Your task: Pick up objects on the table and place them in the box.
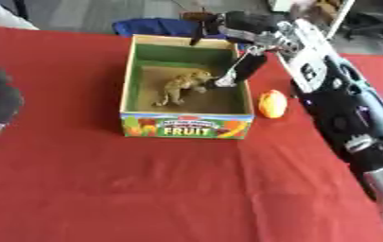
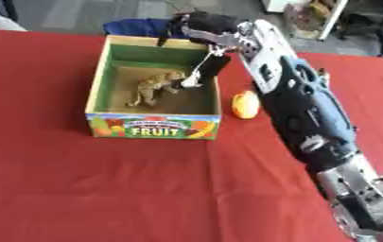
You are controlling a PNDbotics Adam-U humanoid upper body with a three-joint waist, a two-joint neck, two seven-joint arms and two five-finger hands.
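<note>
the toy animal [image 1: 184,85] lies inside the box [image 1: 186,126], touched by the right hand [image 1: 236,71] with straight, unclenched fingers; it could be dragged out if snagged on withdrawal.

Head stereo pair, looking down, both sharing the box [image 1: 186,85]

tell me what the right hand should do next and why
Probably lift the right hand out of the box: the animal figure already lies on its floor, while the orange fruit sits on the table beside it.
</note>
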